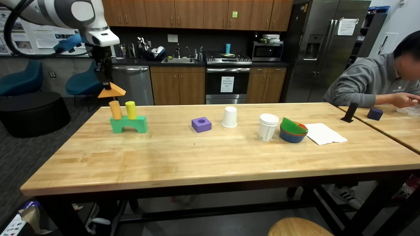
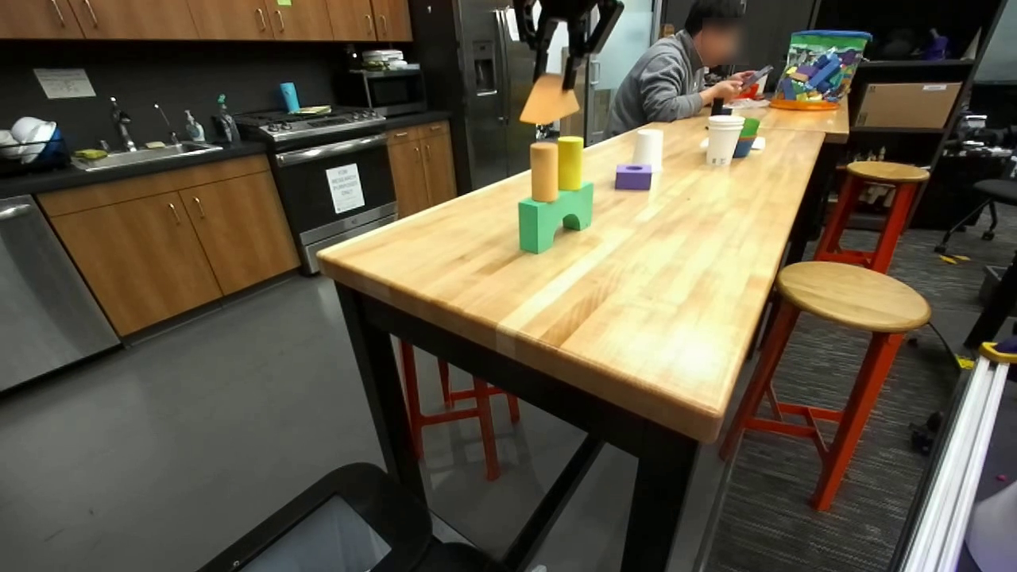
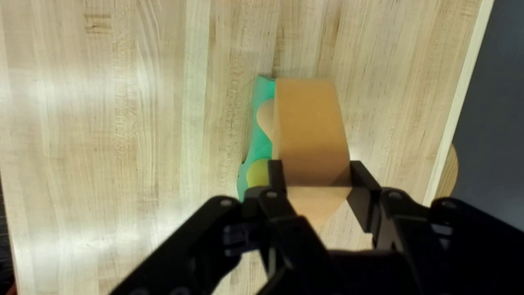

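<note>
My gripper point(image 1: 107, 86) is shut on an orange triangular block point(image 1: 113, 91), with a finger on each side of it in the wrist view point(image 3: 313, 174). The block is held in the air, its flat base down. Beneath it, a green arch block point(image 1: 141, 124) stands on the table. An orange cylinder point(image 1: 115, 109) and a yellow cylinder point(image 1: 131, 109) stand upright side by side on the arch. A small gap shows between the triangular block and the cylinder tops in both exterior views. In the wrist view the triangular block point(image 3: 311, 127) partly hides the arch point(image 3: 260, 141) and both cylinders.
On the wooden table point(image 1: 164, 160) are a purple block with a round hole point(image 1: 201, 125), an upside-down white cup point(image 1: 229, 117), stacked white cups point(image 1: 268, 127), bowls point(image 1: 292, 135) and white paper point(image 1: 323, 133). A person point(image 1: 370, 75) sits at the far end. Stools point(image 2: 854, 295) stand alongside.
</note>
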{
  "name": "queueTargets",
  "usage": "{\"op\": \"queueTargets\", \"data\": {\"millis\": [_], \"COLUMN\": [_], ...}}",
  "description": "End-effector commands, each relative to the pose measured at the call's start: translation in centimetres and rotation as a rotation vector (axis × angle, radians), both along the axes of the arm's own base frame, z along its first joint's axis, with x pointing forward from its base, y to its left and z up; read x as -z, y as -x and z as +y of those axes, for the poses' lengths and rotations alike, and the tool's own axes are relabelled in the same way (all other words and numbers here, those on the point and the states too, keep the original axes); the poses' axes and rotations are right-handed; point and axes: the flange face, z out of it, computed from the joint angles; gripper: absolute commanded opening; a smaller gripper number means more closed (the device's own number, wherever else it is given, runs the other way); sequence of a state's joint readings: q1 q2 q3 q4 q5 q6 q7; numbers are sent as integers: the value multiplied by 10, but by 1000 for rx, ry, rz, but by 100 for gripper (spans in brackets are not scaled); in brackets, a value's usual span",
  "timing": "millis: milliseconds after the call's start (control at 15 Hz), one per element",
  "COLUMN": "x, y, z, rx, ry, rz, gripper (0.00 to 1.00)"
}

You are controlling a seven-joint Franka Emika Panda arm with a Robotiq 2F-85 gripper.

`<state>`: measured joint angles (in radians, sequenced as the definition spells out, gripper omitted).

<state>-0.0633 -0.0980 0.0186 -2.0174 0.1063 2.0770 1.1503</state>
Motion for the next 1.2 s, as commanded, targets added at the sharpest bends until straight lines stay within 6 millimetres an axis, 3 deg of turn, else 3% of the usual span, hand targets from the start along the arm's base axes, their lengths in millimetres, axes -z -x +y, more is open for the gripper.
{"op": "queueTargets", "data": {"millis": [0,1133], "x": [-2,8], "y": [0,-13], "z": [-8,-19], "rx": [37,229], "ry": [-2,-44], "rz": [-6,-78], "gripper": [16,16]}}
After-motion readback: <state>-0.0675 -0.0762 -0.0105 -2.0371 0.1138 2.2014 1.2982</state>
